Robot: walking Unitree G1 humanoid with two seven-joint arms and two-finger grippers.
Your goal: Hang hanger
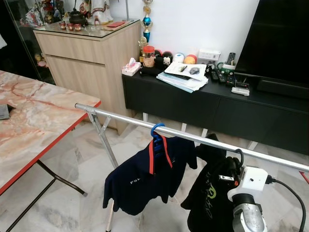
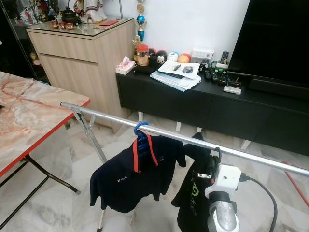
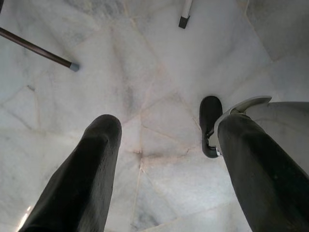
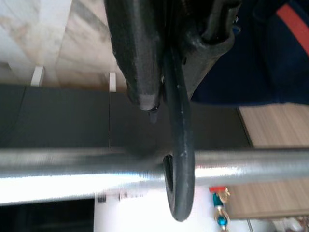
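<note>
A: Where is your right gripper (image 4: 159,63) sitting?

B: You are holding it up at the rail (image 1: 193,137), its 2 fingers (image 4: 133,53) clamped on the black hanger (image 4: 179,145). The hanger's hook is in front of the rail, and the wrist camera is showing it crossing the shiny bar.

A: And the clothes?

B: A black shirt (image 1: 210,193) with green print is hanging from that hanger, just beside your wrist. To its left, a navy shirt (image 1: 145,179) with red trim is hanging on a blue hanger (image 1: 156,131), well hooked on the same rail.

A: Your left gripper (image 3: 161,159)?

B: It is pointing down at the marble floor (image 3: 154,72), fingers spread apart and gripping nothing.

A: Surroundings?

B: A marble-top table (image 1: 34,121) is standing at your left, and a black cabinet (image 1: 193,104) is standing behind the rail.
</note>
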